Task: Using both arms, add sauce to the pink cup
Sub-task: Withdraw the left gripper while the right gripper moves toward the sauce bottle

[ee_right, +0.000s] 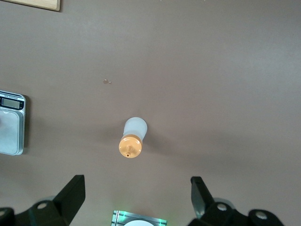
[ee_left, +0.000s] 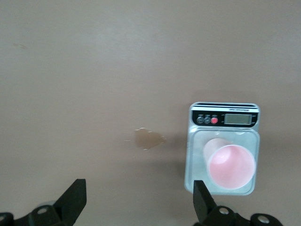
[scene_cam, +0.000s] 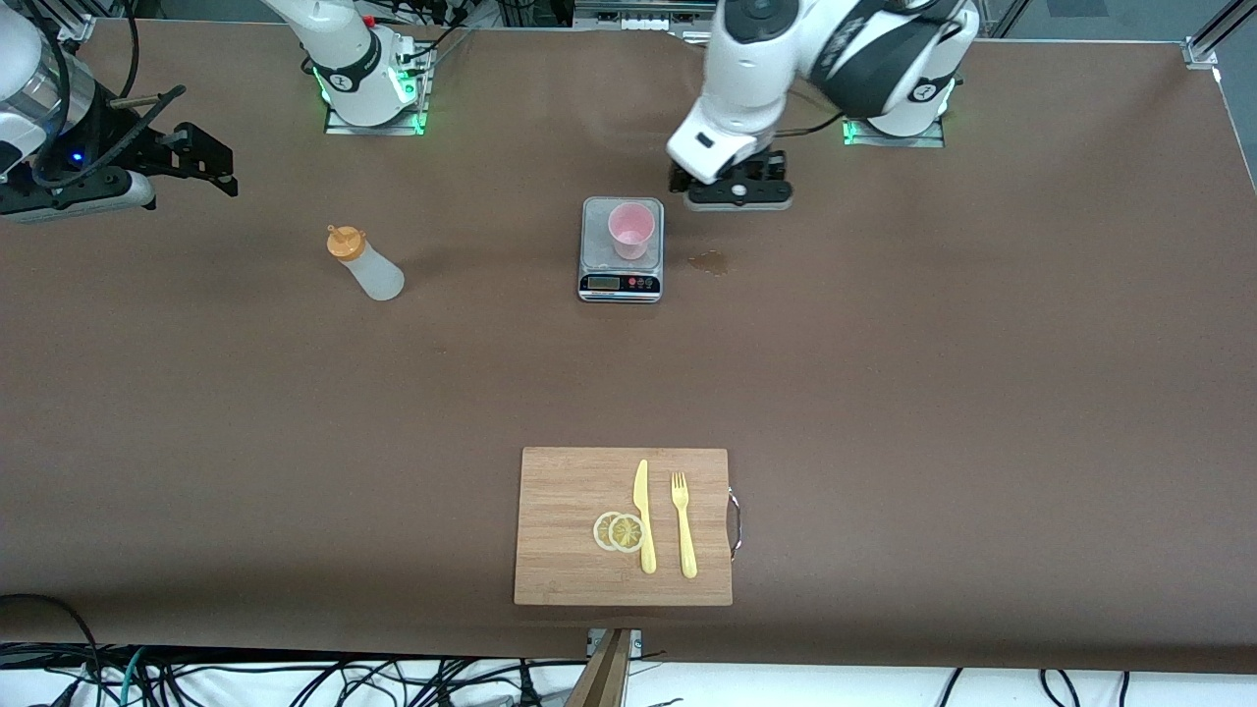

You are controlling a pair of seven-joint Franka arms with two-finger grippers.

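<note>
My left pincer (scene_cam: 732,187) hangs spread beside the steel scale (scene_cam: 621,285) bearing the tapered pink cup (scene_cam: 630,230); my right pincer (scene_cam: 201,162), spread, waits above the translucent orange-capped bottle (scene_cam: 365,262).

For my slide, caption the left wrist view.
Open left pincer over the table, beside the pink cup on the scale.

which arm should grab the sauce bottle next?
Right, probably. Its open tool hangs near the sauce bottle, which stands toward the right arm's end. The left tool, also open, hangs beside the pink cup.
</note>
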